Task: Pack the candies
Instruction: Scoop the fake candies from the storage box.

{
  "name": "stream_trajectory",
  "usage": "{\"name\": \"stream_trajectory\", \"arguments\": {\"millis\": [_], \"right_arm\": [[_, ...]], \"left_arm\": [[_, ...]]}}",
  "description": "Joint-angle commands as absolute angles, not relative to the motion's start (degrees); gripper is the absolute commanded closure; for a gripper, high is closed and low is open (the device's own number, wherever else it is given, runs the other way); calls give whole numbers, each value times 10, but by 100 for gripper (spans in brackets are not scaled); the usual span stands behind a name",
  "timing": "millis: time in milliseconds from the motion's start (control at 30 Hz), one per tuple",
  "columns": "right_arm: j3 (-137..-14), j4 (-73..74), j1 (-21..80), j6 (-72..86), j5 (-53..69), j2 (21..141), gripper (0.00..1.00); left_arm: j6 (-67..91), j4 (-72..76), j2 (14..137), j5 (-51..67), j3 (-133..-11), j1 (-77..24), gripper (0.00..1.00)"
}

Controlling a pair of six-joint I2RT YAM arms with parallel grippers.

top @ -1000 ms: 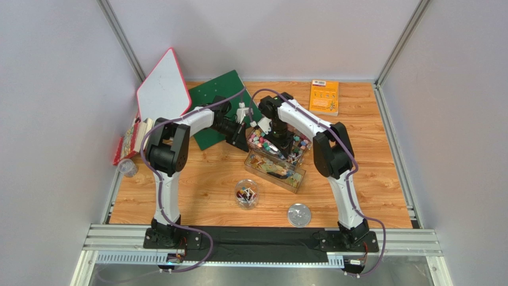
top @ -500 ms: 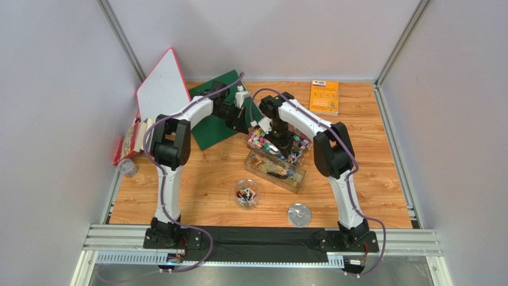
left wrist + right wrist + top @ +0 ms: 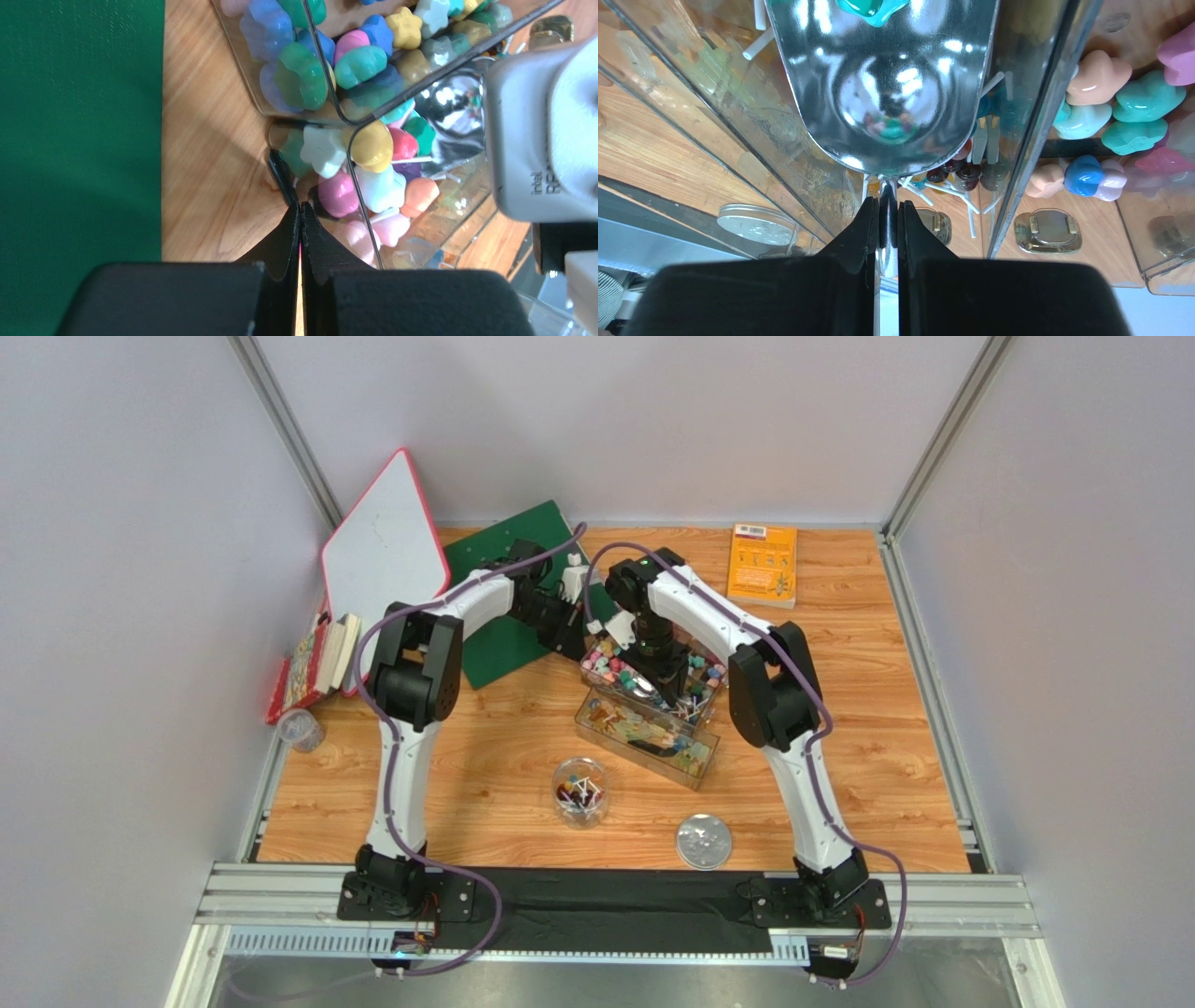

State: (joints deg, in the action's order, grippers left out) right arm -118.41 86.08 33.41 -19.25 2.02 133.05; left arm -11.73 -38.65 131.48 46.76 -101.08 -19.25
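White board (image 3: 382, 546): red-edged, propped at a tilt in the far left corner.
Packet stack (image 3: 312, 669): at the left edge of the worktop (image 3: 477, 756); print too small to read. A small clear pot (image 3: 298, 731) sits just in front.
Green mat (image 3: 505, 567): flat at the back, left of centre, partly under the left arm.
Left arm (image 3: 407, 756): elbow raised high, forearm reaching back and right across the mat.
Left pincer (image 3: 300, 210): fingers pressed together, nothing seen between them; tips low, at the clear box's outer corner.
Clear box (image 3: 324, 70): mid-worktop, both wrists crowded over it.
Candies (image 3: 351, 64): flower-shaped sweets in pink, teal, blue and yellow, heaped in the clear box, some on thin white sticks; one teal piece lies in the scoop.
Scoop (image 3: 885, 84): shiny metal, bowl down between the box's clear walls.
Right pincer (image 3: 887, 210): clamped on the scoop's thin handle.
Wrist camera (image 3: 540, 119): pale grey housing on the right wrist; reads "intel REA", the rest cut off.
Right arm (image 3: 807, 770): elbow bent, forearm angled back and left, wrist pointing down.
Second box (image 3: 652, 739): clear, just in front of the first.
Round jar (image 3: 557, 795): uncapped, near the front, a few candies inside.
Lid (image 3: 704, 840): silver, flat, right of the jar.
Orange booklet (image 3: 763, 564): back right; barcode label at its top, title too small to read.
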Motion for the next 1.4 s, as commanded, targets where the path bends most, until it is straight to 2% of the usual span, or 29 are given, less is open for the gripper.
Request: {"name": "stream_trajectory", "arguments": {"millis": [0, 200, 567, 767, 933, 1100, 1367], "right_arm": [[-1228, 847, 352, -164, 45, 1350, 100], [-1183, 839, 349, -117, 45, 1349, 100], [-1228, 820, 324, -108, 30, 1383, 100], [-1191, 721, 331, -164, 0, 1346, 100], [-1153, 722, 333, -279, -61, 1306, 100], [-1121, 723, 333, -327, -109, 1281, 100], [-1118, 692, 330, -324, -51, 1296, 100]], "left_arm": [[-89, -376, 1303, 534, -1000, -243, 100], [-83, -368, 1296, 537, -988, -246, 100], [-85, -369, 1287, 535, -975, -246, 100], [-86, -376, 1286, 538, -982, -246, 100], [-88, -380, 1289, 541, -994, -246, 100], [-83, -380, 1296, 543, -1004, -246, 100], [-84, -388, 1291, 540, -1005, -245, 99]]}}
